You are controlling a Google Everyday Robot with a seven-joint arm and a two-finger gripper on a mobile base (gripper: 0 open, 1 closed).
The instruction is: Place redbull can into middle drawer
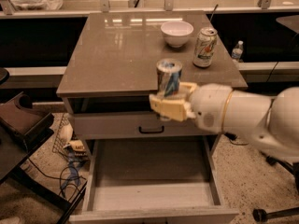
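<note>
Blue-and-silver metal shows between the cream fingers (163,107) of the gripper (171,101), which are pinched on the redbull can (168,78) and hold it upright in the air. The can's silver top shows against the front edge of the brown cabinet top (117,55), and its lower part is hidden behind the near finger. The gripper sits just in front of that edge, at the end of a bulky white arm (243,118) that reaches in from the right side of the picture.

Below the can, the closed drawer front (117,125) carries a black handle (151,129). Lower again, the middle drawer (149,195) is pulled well out toward the camera, showing its flat grey floor and low side walls. The can is well above this drawer and does not touch it.

Further back on the cabinet top stand a white bowl (176,33) and, just to its right, a white-and-green can (204,47), both well apart from the gripper. A small water bottle (237,51) stands beyond the cabinet's right edge. Tangled cables (70,169) lie on the speckled floor to the left of the open drawer
</note>
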